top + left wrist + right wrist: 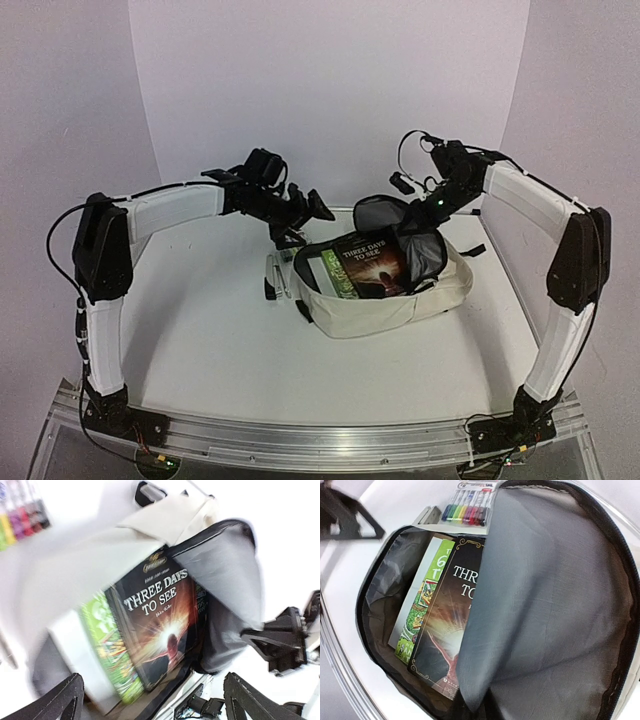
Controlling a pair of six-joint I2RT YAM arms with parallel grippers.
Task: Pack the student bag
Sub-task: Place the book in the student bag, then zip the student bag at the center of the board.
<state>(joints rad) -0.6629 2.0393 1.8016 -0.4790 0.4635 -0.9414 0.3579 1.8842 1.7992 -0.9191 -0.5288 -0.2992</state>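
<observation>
The student bag (385,310) is cream with a dark grey lining and lies open right of centre. Inside are a dark book titled "Three Days to See" (372,265) and a green book (335,272); both show in the left wrist view (160,620) (107,640) and the right wrist view (445,630) (420,605). My right gripper (414,216) holds the grey flap (555,605) up at the bag's far side; its fingertips show at the bottom edge of its wrist view. My left gripper (304,222) (154,680) hovers open and empty just left of the bag's mouth.
A pack of coloured markers (281,270) (470,505) (20,515) lies on the table left of the bag, with a small grey and black item (270,290) (427,515) beside it. White walls close in the back and sides.
</observation>
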